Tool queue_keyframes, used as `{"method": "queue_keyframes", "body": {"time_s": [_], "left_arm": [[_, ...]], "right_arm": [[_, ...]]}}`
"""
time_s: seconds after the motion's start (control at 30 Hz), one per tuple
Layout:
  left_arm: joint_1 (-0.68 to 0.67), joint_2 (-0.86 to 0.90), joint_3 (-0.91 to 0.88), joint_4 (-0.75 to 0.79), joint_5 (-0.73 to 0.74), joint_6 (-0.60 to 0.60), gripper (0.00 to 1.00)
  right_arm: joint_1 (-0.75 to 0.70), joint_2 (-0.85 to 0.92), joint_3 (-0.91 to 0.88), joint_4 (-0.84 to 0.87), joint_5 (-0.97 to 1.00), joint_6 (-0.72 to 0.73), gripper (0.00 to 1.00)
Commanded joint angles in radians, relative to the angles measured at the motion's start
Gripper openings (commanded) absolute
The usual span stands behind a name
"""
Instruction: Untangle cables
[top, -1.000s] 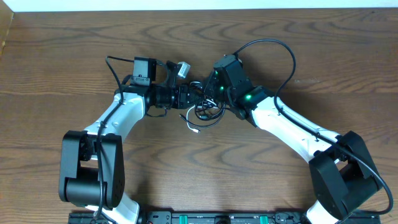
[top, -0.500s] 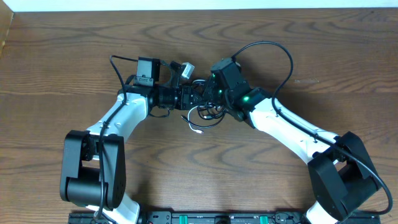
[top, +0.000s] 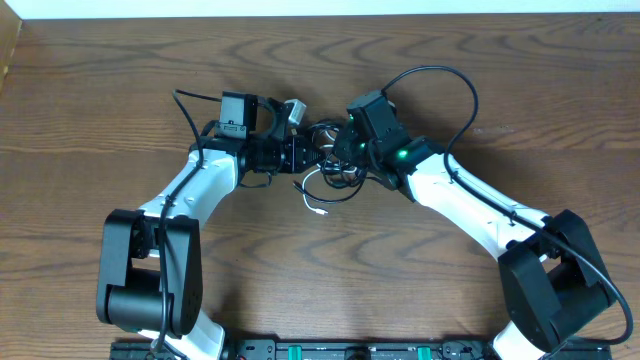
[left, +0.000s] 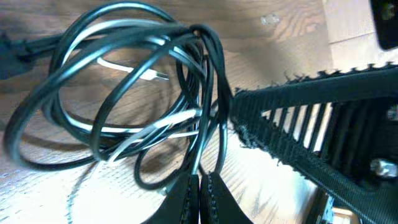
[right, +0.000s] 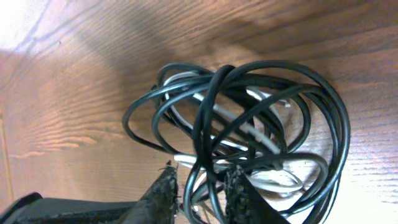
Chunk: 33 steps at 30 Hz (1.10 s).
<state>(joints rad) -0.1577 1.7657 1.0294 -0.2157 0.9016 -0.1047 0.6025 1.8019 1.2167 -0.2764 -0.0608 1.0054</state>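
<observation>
The cables are held up in one tangle above the table between my two grippers. In the overhead view the black cable (top: 337, 189) forms loops and the white cable (top: 316, 207) trails out toward the front. My left gripper (top: 307, 153) is shut on a black strand; its wrist view shows the jaws (left: 200, 190) pinched together under the black cable (left: 74, 56), with the white cable (left: 152, 129) woven through. My right gripper (top: 336, 150) faces it from the right. In its own view the right gripper (right: 202, 196) is narrowly open, black cable (right: 323, 106) strands passing between the fingers, white cable (right: 273, 182) beside them.
The right arm's own thick black wire (top: 458, 85) arches over the wooden table (top: 520, 60) behind the tangle. Both arm bases and a black rail (top: 350, 350) sit at the front edge. The table's left edge (top: 10, 60) shows at the upper left.
The right gripper shifted slightly left toward the tangle, then back to the right. The left gripper kept its hold, and the loops barely changed shape.
</observation>
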Motion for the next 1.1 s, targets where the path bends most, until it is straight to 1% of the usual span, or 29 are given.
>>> {"method": "queue_keyframes", "body": {"time_s": [0.0, 0.13, 0.27, 0.4, 0.47, 0.53, 0.6, 0.7, 0.73, 0.77, 0.83, 0.9, 1.0, 1.07], "left_arm": [[-0.001, 0.012, 0.006, 0.001, -0.024, -0.013, 0.08], [-0.001, 0.012, 0.006, 0.002, -0.024, -0.014, 0.08], [-0.001, 0.012, 0.006, 0.002, -0.024, -0.013, 0.08], [-0.001, 0.011, 0.006, 0.002, -0.024, -0.013, 0.08], [-0.001, 0.01, 0.008, 0.001, -0.024, -0.022, 0.08], [-0.001, 0.008, 0.011, 0.001, -0.024, -0.045, 0.08], [-0.003, 0.0, 0.013, 0.0, -0.034, -0.057, 0.08], [-0.019, -0.005, 0.031, -0.017, -0.154, -0.127, 0.08], [-0.033, -0.004, 0.043, -0.027, -0.198, -0.136, 0.08], [-0.058, -0.004, 0.059, -0.032, -0.248, -0.145, 0.08], [-0.093, -0.004, 0.074, -0.029, -0.297, -0.176, 0.08], [-0.145, -0.004, 0.077, -0.003, -0.391, -0.255, 0.08], [-0.194, -0.004, 0.077, 0.01, -0.489, -0.301, 0.08], [-0.21, -0.003, 0.077, 0.009, -0.499, -0.306, 0.08]], "right_arm": [[-0.018, -0.016, 0.011, 0.003, 0.032, -0.023, 0.24], [-0.041, -0.016, 0.011, -0.005, 0.021, -0.119, 0.23], [-0.077, -0.018, 0.012, -0.004, 0.009, -0.25, 0.28], [-0.141, -0.018, 0.012, 0.006, -0.103, -0.355, 0.31], [-0.189, -0.018, 0.012, -0.02, -0.129, -0.375, 0.31], [-0.233, -0.016, 0.012, -0.063, -0.124, -0.375, 0.26], [-0.281, -0.008, 0.011, -0.111, -0.121, -0.375, 0.15], [-0.316, 0.018, 0.011, -0.132, -0.122, -0.375, 0.03], [-0.323, 0.034, 0.011, -0.126, -0.122, -0.375, 0.01], [-0.326, 0.065, 0.011, -0.092, -0.123, -0.375, 0.01], [-0.319, 0.106, 0.011, -0.031, -0.128, -0.375, 0.01], [-0.303, 0.163, 0.011, 0.064, -0.136, -0.369, 0.01], [-0.269, 0.246, 0.011, 0.185, -0.142, -0.336, 0.01], [-0.243, 0.3, 0.011, 0.235, -0.172, -0.301, 0.01]]}}
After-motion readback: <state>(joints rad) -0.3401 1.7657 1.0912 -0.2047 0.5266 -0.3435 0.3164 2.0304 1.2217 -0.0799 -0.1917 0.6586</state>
